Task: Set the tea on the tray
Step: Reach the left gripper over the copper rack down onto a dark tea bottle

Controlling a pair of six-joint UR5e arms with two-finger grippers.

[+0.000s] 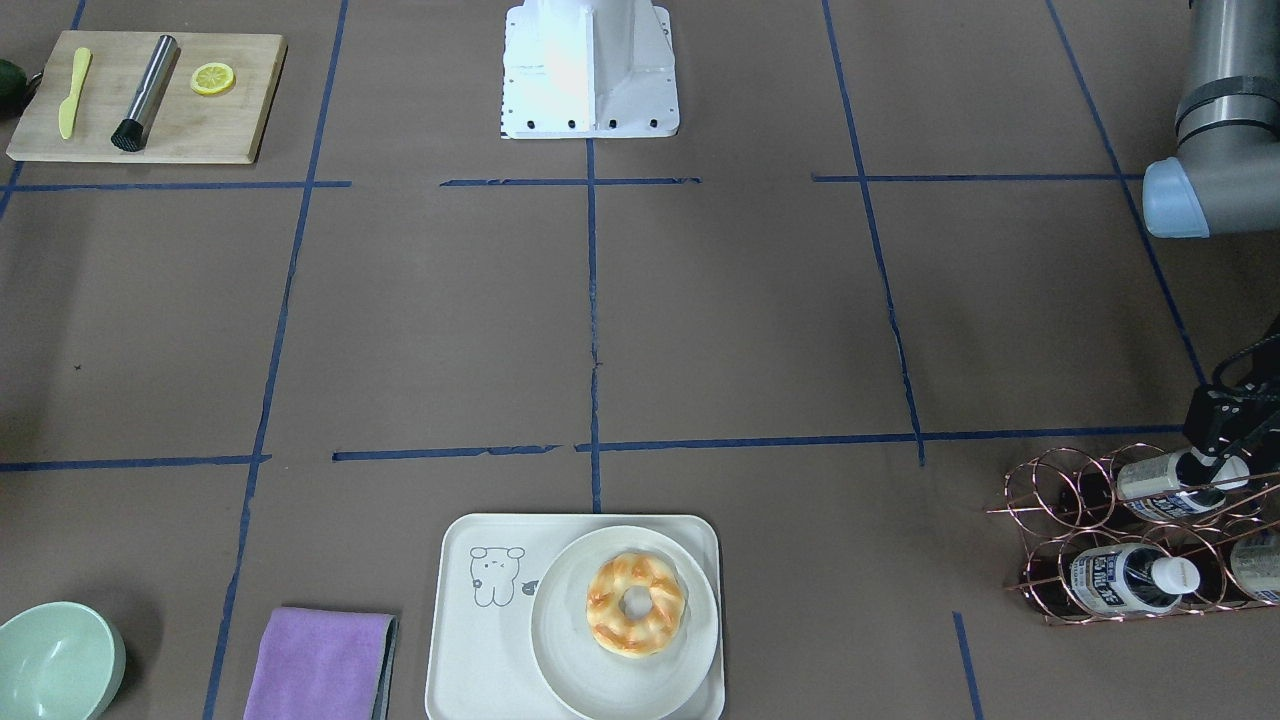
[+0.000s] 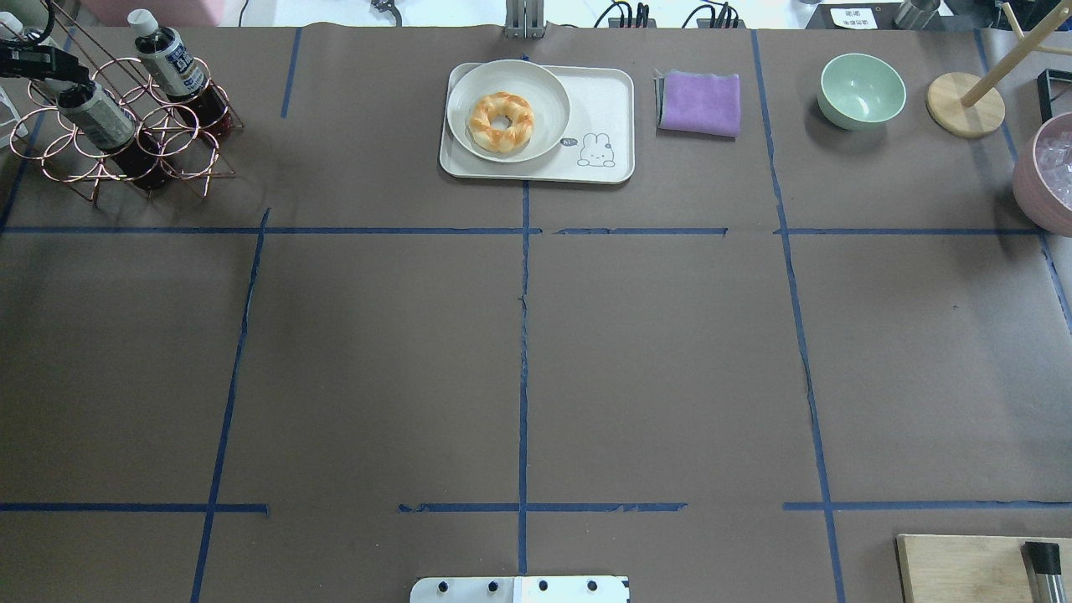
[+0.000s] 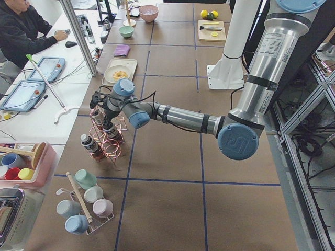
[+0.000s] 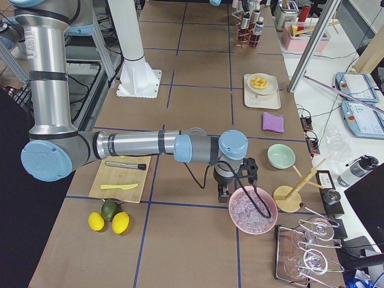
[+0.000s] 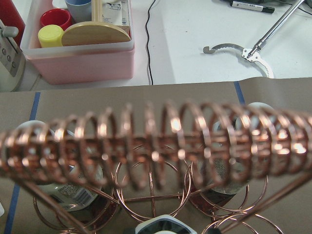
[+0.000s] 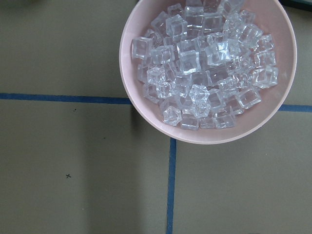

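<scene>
Several tea bottles lie in a copper wire rack [image 1: 1080, 500] at the table's far left corner. My left gripper [image 1: 1222, 462] is at the white cap of the upper tea bottle [image 1: 1160, 478], which still rests in the rack; I cannot tell whether the jaws are shut on it. The overhead view shows the same gripper [image 2: 46, 69] and bottle [image 2: 96, 113]. The cream tray [image 1: 470, 640] with the cartoon holds a white plate [image 1: 570, 640] with a doughnut [image 1: 635, 603]. My right gripper [image 4: 225, 192] hangs beside a pink bowl [image 6: 146, 112] of ice cubes; it is open.
A purple cloth [image 1: 320, 665] and a green bowl [image 1: 55, 665] lie beside the tray. A wooden board [image 1: 150, 100] with a lemon slice, a yellow knife and a metal muddler is near the right arm's side. A wooden stand [image 2: 963, 105] is near the pink bowl.
</scene>
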